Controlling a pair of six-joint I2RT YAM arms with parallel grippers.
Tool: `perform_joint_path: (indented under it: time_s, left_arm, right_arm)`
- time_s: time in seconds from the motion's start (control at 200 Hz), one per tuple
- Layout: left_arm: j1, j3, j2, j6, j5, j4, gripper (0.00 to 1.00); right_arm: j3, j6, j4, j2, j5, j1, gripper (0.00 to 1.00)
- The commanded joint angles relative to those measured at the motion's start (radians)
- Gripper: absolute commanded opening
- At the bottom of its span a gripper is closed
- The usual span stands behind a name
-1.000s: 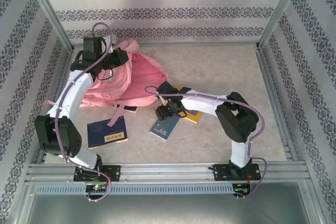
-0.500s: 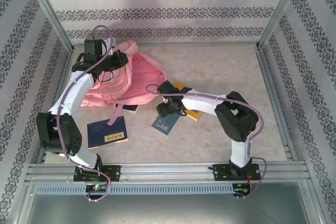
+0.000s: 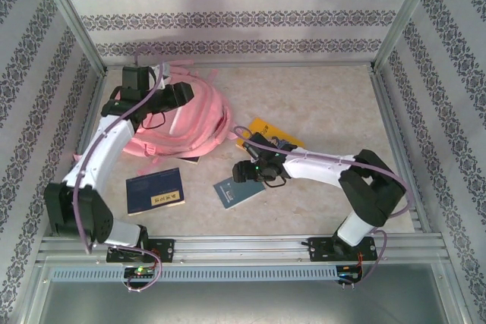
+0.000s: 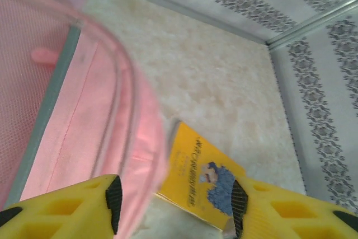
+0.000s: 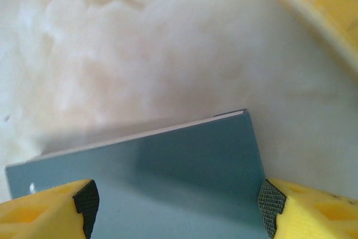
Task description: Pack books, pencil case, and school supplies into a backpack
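The pink backpack (image 3: pixel 199 115) lay slumped flat at the far left of the table (image 3: pixel 326 104). Its length ran roughly crosswise, the rounded edge facing right and the straps trailing toward the back wall. The left gripper (image 4: pixel 174 202) hung right over it, jaws well apart. A fold of pink fabric lay below the fingers, but nothing was pinched.

Just off the backpack's right edge lay one yellow book (image 3: pixel 263 128), cartoon cover up, partly under the right arm. Nearer than that, to the backpack's near right, one teal book (image 3: pixel 238 192) sat askew. The right gripper (image 5: pixel 176 202) was low over it, jaws spread wide to either side of its cover and not clamped on it. Directly on the backpack's near side lay one navy book (image 3: pixel 155 190), label up. A dark sliver (image 3: pixel 187 159) poked out from under the backpack's near edge; I couldn't tell what it was.
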Motion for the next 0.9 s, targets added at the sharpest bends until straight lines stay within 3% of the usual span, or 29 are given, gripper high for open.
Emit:
perform_joint_path:
  time_s: [0.0, 0.105, 0.26, 0.34, 0.48, 0.56, 0.894]
  left_arm:
    - [-0.040, -0.065, -0.109, -0.001, -0.008, -0.059, 0.58]
    - [-0.134, -0.186, -0.194, -0.043, 0.001, -0.036, 0.58]
    - [-0.351, -0.402, -0.292, -0.115, -0.031, 0.002, 0.50]
    - [-0.401, -0.541, -0.342, -0.178, -0.021, 0.059, 0.48]
    - [-0.427, -0.742, -0.391, -0.242, 0.010, 0.180, 0.47]
    - [-0.427, -0.812, -0.378, -0.266, 0.037, 0.253, 0.45]
    - [-0.428, -0.833, -0.319, -0.255, 0.044, 0.241, 0.43]
  right_arm:
    - [-0.052, 0.034, -0.121, -0.058, -0.033, 0.001, 0.79]
    - [-0.044, -0.056, -0.168, -0.074, -0.005, -0.037, 0.83]
    - [-0.041, -0.139, -0.162, -0.034, -0.039, -0.077, 0.85]
    - [-0.058, -0.153, -0.139, -0.043, -0.052, -0.101, 0.84]
    - [-0.087, -0.154, -0.095, -0.085, -0.148, -0.124, 0.84]
    - [-0.096, -0.140, -0.107, -0.099, -0.140, -0.125, 0.83]
    - [-0.156, -0.021, -0.065, -0.122, -0.190, -0.009, 0.82]
